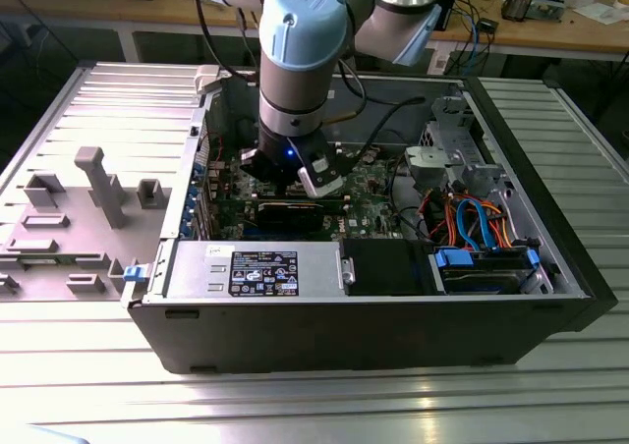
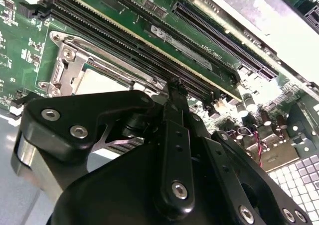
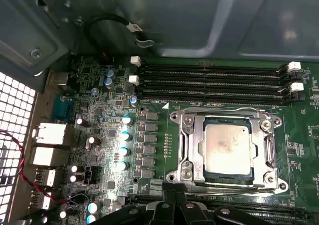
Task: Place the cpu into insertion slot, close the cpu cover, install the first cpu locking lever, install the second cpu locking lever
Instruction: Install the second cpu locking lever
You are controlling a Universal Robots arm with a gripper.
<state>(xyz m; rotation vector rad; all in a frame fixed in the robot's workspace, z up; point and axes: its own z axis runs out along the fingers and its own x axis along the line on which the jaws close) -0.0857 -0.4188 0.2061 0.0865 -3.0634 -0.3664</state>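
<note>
The cpu (image 3: pixel 227 148), silvery-grey and square, lies in the insertion slot, which it hides, on the green motherboard. The cpu cover (image 3: pixel 192 150), a silvery frame, is folded down flat around it. One thin wire lever (image 3: pixel 224 110) runs along the frame's side by the memory slots. A second lever (image 3: pixel 234 186) runs along the opposite side, close to my fingertips. My gripper (image 3: pixel 174 201) is shut, its black fingers together just beside that side of the socket. In the second wrist view the gripper (image 2: pixel 174 85) tapers to a point next to the cover (image 2: pixel 65 65). The exterior view shows the gripper (image 1: pixel 295 184) low inside the case.
Long black memory slots (image 3: pixel 214 80) run beside the socket, with more slots (image 2: pixel 219 33) further off. Capacitors (image 3: pixel 124 135) and rear ports (image 3: pixel 47 135) stand nearby. The open computer case (image 1: pixel 364 316) holds a power supply (image 1: pixel 256 267), a drive cage (image 1: pixel 457 159) and cables (image 1: pixel 472 218). A grey fixture tray (image 1: pixel 88 208) sits at the exterior view's left.
</note>
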